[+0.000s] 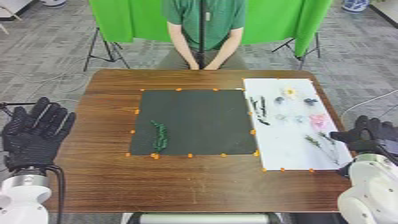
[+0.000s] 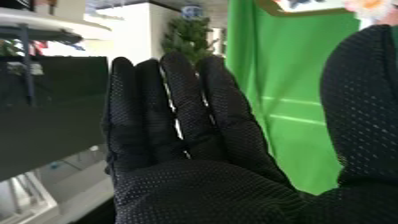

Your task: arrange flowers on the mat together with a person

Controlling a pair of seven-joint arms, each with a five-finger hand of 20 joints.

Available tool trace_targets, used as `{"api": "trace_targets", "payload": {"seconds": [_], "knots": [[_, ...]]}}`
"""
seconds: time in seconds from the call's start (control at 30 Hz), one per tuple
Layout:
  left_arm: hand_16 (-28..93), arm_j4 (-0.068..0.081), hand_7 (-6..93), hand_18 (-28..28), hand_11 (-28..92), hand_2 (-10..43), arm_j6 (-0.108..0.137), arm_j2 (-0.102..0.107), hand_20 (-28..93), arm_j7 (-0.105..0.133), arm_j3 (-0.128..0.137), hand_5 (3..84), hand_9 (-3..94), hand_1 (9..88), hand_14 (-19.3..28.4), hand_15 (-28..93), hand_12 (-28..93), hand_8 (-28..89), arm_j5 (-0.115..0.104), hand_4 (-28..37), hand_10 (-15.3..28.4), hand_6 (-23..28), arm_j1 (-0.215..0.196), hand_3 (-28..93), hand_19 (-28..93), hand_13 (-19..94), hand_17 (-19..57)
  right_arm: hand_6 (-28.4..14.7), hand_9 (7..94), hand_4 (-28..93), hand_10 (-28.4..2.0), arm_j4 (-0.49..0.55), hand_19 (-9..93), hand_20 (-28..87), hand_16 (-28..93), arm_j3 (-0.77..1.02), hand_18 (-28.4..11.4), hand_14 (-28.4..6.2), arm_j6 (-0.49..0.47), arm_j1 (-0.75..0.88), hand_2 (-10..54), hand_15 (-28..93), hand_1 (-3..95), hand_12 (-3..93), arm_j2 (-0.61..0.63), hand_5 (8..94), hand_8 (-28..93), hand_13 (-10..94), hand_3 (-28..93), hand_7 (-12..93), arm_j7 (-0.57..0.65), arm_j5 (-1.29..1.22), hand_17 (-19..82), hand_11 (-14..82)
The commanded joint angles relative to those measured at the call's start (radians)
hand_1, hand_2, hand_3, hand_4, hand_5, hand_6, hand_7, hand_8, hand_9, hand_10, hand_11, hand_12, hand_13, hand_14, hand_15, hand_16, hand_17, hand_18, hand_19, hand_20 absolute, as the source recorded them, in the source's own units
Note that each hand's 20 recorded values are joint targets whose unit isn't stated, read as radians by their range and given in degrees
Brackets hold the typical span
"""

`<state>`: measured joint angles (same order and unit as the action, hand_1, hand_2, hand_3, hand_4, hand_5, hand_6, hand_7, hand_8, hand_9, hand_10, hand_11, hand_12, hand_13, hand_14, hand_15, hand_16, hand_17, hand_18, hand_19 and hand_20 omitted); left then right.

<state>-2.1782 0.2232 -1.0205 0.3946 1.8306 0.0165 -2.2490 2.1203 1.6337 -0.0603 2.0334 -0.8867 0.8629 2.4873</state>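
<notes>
Flower [image 2: 369,6] cut off in right wrist view, right robot hand [image 1: 380,132] straight-fingered, thumb apart

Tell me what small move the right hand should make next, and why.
Probably ease the open right hand in over the white sheet toward the pink flower: that flower lies near the hand, and the dark mat so far bears just one green sprig.
</notes>
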Motion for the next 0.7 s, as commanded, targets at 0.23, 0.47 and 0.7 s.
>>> {"api": "trace_targets", "payload": {"seconds": [0.23, 0.47, 0.7], "knots": [[-1, 0.001, 29.2, 15.4, 31, 11.8, 0.011, -0.006, 19, -0.011, -0.012, 55.3, 53.4, 37.4, 17.4, 59, 19, -12, 0.014, -28.2, 16.7, 6.6, -0.015, 67, 39, 40, -4.8, -7.2, 49.3, -28, -19.5, -0.089, 62, 23, 27, 0.000, -21.9, -19.9, -0.050, -0.043, -9.5, 57, 46.4, 33.0, 0.003, 59.0, -9, 34, 47, 18, 0.012, -0.101, 15, 38.1], [-1, -0.001, 30.0, 15.4, 31, 11.6, 0.009, -0.005, 19, -0.006, -0.013, 55.2, 53.3, 37.0, 17.2, 59, 19, -12, -0.001, -28.3, 16.6, 6.5, -0.016, 68, 39, 40, -4.9, -1.3, 51.8, -28, -17.5, -0.101, 61, 25, 32, -0.017, -21.4, -18.5, -0.114, -0.057, -9.5, 59, 52.9, 35.8, -0.009, 66.1, -12, 36, 44, 21, -0.003, -0.132, 15, 42.0], [-1, -0.001, 29.8, 15.4, 31, 11.8, 0.007, -0.005, 19, -0.002, -0.017, 55.1, 53.2, 36.6, 17.3, 59, 19, -12, -0.005, -28.3, 16.8, 6.7, -0.019, 68, 39, 40, -4.9, 2.3, 54.6, -28, -15.9, -0.127, 60, 26, 34, -0.047, -21.1, -17.8, -0.153, -0.092, -9.5, 61, 42.3, 36.5, -0.025, 70.3, -13, 37, 68, 22, -0.008, -0.174, 16, 43.1]]}}
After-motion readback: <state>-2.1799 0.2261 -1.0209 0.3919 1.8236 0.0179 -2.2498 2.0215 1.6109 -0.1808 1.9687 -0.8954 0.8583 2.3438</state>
